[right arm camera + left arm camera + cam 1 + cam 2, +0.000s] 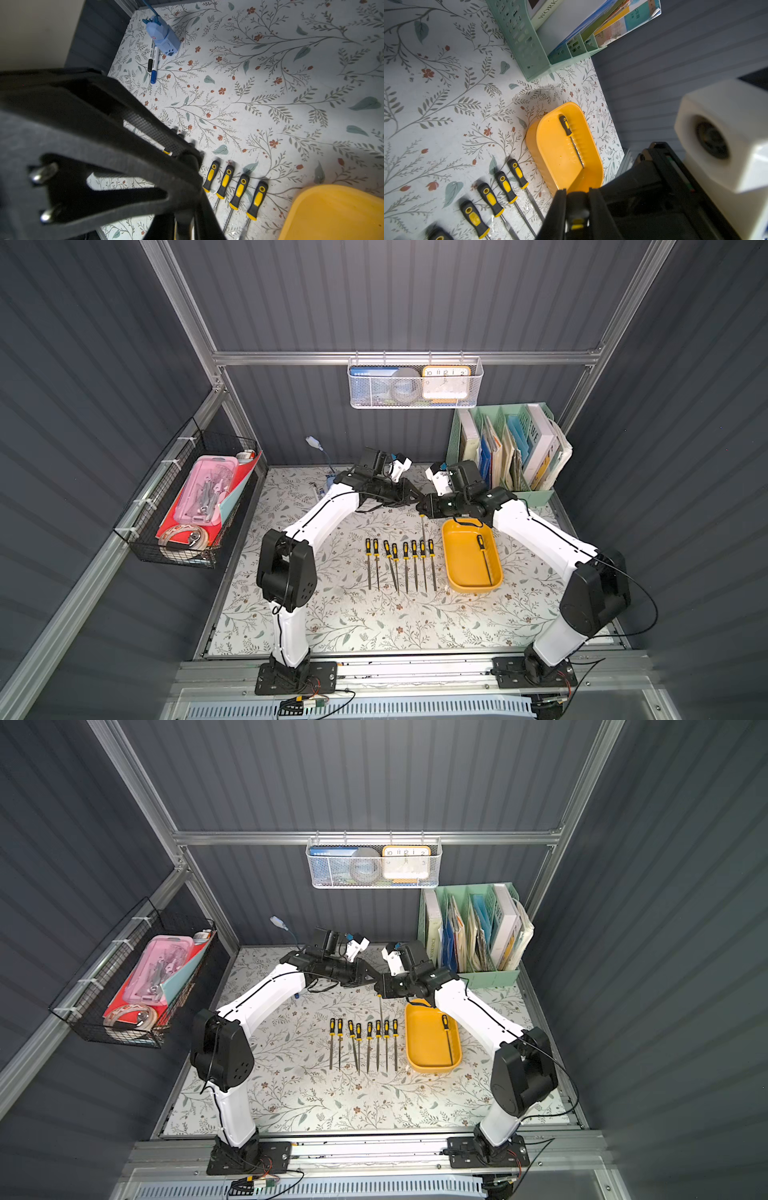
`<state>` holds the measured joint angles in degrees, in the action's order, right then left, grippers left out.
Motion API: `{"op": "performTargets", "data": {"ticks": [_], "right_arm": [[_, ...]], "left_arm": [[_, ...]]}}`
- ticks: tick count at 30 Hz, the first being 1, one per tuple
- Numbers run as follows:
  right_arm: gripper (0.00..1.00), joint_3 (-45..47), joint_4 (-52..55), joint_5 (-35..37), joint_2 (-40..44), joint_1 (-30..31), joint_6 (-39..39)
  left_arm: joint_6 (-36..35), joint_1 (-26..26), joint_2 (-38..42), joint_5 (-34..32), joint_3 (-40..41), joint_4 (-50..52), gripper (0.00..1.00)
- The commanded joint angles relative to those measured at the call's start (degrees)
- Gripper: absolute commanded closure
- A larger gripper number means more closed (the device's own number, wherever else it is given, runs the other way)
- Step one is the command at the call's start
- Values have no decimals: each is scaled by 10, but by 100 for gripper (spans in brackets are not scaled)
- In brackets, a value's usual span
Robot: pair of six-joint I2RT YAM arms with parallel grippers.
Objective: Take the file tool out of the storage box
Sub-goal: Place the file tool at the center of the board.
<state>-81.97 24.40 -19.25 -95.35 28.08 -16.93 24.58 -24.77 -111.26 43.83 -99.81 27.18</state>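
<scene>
Here the left claw [576,193] is clenching the black-and-yellow handle of a file [422,526], and the right claw [426,509], tip to tip with it, is pinching the same file. Its shaft is hanging below both. Just below the right claw, the storage box [459,560] is holding another file [483,556].

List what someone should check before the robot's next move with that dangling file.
1. Left end effector shut on the held file, at its handle: ok.
2. Right end effector shut on the same handle: ok.
3. Held file's shaft hanging clear of the row of files on the table: cannot tell.
4. Storage box emptied: not ok, the remaining file lies inside.
5. Row of files lying side by side, none crossed: ok.
</scene>
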Motion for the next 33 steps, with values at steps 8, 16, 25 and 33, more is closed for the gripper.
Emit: {"op": "performTargets", "data": {"ticks": [8,16,25,33], "right_arm": [[43,-7,-39,43,15,-4,-23],[39,71,-67,31,67,-68,-79],[40,97,-14,40,70,-89,-70],[42,87,44,77,51,-102,-59]], "left_arm": [[-35,1,9,-124,-10,107,100],[-73,34,-5,-311,-22,249,100],[-72,101,2,-370,65,219,100],[-73,101,-31,-379,106,186,100]]}}
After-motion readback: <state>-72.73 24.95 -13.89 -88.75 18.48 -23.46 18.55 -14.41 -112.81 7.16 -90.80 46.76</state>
